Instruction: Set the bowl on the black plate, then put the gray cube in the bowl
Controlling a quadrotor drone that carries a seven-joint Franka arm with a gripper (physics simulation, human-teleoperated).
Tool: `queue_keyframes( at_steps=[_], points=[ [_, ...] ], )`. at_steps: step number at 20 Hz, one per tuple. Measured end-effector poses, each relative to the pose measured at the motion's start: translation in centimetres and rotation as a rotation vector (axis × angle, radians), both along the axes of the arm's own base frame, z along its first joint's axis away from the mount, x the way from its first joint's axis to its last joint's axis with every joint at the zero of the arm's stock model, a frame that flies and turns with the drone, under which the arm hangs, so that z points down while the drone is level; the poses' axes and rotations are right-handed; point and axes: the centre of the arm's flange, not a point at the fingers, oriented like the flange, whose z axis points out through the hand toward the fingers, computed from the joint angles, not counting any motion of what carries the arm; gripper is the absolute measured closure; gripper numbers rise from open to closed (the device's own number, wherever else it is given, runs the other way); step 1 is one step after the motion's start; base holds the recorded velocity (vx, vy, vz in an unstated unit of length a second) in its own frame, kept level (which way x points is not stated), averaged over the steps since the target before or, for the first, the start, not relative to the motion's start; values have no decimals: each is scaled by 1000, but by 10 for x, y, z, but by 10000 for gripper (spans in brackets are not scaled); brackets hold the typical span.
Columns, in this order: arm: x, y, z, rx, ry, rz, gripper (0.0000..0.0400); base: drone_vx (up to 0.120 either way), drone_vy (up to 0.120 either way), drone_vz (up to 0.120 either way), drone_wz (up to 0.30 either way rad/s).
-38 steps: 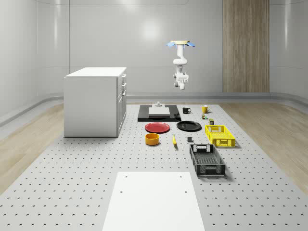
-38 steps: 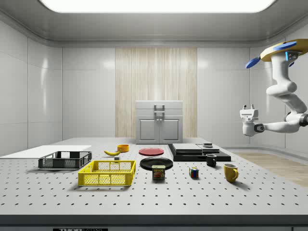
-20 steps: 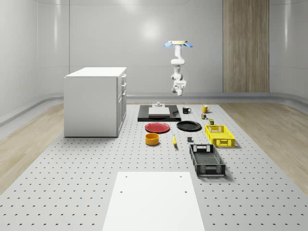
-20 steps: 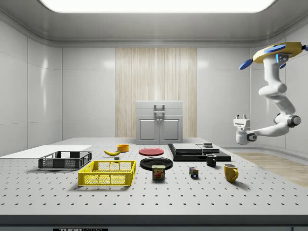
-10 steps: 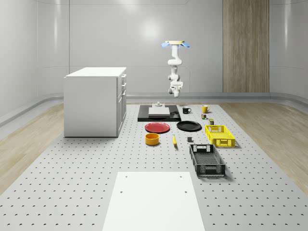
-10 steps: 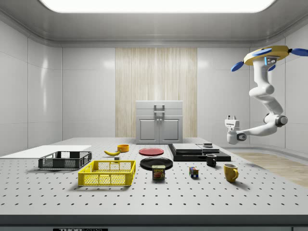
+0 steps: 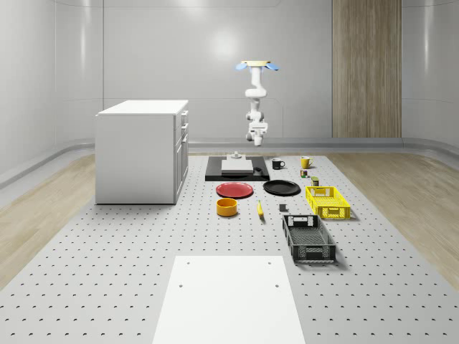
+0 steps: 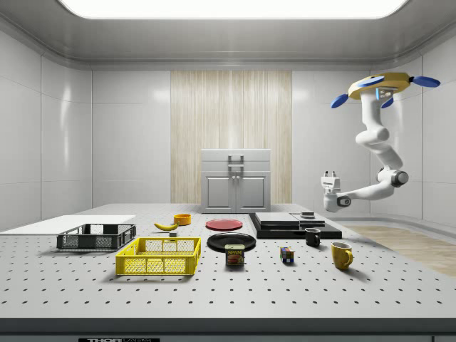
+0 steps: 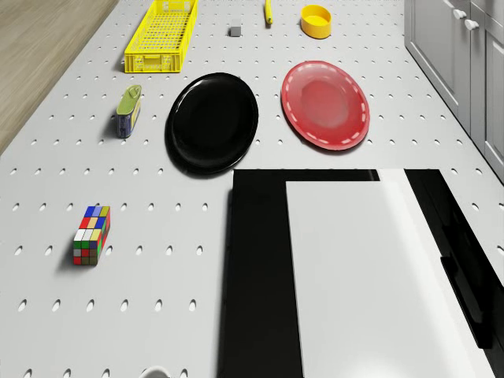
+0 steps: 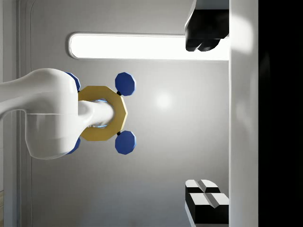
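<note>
The yellow bowl [image 7: 227, 207] [image 9: 316, 20] stands on the table in front of a red plate. The black plate [image 7: 281, 188] [image 9: 213, 122] lies bare to the whole-scene view's right of the red one. A small gray cube [image 7: 282, 208] [image 9: 235, 31] rests on the table between the black plate and the black crate. My drone [image 7: 255, 65] [image 8: 377, 85] hovers high over the table's far end, by the black slab. The gripper [image 7: 256, 139] [image 8: 330, 174] [image 10: 207, 116] hangs in the air, turned upward toward the drone, open and holding nothing.
A black slab with a white block [image 7: 237, 168] lies under the drone. Also here: a white cabinet [image 7: 140, 150], red plate [image 7: 234, 190], yellow crate [image 7: 328, 201], black crate [image 7: 308, 238], banana [image 7: 259, 209], two mugs [image 8: 341, 254], a can [image 9: 128, 110] and a colour cube [image 9: 92, 235].
Drone and arm have drifted toward the whole-scene view's left and closer over the table's far end, the gripper a little lower. Nothing on the table has moved.
</note>
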Motion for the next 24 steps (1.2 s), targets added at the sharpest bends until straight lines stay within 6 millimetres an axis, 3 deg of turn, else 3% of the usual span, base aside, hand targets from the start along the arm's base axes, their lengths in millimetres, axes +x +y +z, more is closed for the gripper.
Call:
queue_keyframes(
  at_steps=[16, 24],
  points=[
    [-1, 3, 0, -32, -12, -1, 0, 120, -120, 0, 0],
    [-2, 13, -1, -129, -18, -3, 0, 120, -120, 0, 0]
  ],
)
